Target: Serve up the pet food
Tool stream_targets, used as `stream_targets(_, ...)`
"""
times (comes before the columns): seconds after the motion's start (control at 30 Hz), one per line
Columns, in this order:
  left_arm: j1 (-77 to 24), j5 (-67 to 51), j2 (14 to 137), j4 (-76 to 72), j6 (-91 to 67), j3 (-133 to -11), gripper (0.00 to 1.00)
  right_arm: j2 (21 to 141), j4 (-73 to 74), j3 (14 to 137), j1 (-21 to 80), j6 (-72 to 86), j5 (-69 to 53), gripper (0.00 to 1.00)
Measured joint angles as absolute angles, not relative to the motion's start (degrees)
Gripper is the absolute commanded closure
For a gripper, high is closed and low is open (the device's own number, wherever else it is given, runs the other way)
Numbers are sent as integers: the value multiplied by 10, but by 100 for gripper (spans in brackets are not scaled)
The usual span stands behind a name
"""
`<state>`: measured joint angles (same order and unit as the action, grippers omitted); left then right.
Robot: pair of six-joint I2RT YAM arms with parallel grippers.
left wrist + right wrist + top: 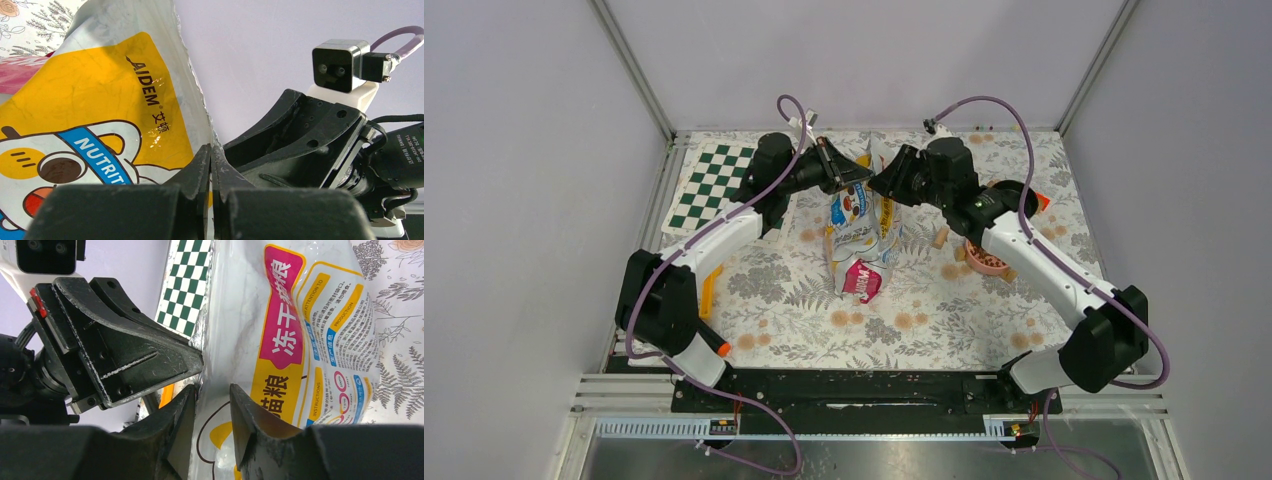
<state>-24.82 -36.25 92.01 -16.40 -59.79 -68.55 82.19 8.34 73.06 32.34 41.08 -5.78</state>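
Top external, bags: one yellow pet food bag (856, 218) stood upright mid-table.
Left gripper (210, 155): one, pinched tight on the bag's top edge.
Right gripper (212, 390): one, fingers slightly parted at the bag.
Bowls: one pink bowl (989, 266).

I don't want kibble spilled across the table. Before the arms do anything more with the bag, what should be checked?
1. Left gripper clamped on the yellow bag: ok, its fingers are closed on the bag's foil edge.
2. Right gripper gripping the bag: not ok, its fingers stand apart at the bag's top.
3. Bag top opened: cannot tell.
4. Pink bowl near enough to pour into: ok, it sits just right of the bag, partly hidden under the right arm.
5. Bowl empty and unobstructed: not ok, it already holds brown kibble and is partly under the right arm.
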Motion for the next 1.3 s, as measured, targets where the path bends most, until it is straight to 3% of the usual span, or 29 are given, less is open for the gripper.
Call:
stream_targets(0.1, -248, -362, 920, -166, -598, -684, 100, 819, 71, 721, 319, 423, -69, 51)
stream_targets(0.23, -246, -363, 920, -169, -598, -681, 100, 817, 51, 705, 308, 439, -78, 50)
stream_targets(0.43, -245, -365, 920, -170, -597, -679, 100, 817, 29, 693, 303, 456, -91, 61)
stream_targets(0.7, -245, -365, 920, -171, -595, -679, 100, 815, 13, 689, 300, 470, -103, 100)
stream_targets(1.3, -253, -345, 903, -97, -510, -693, 100, 811, 46, 698, 299, 406, -108, 100)
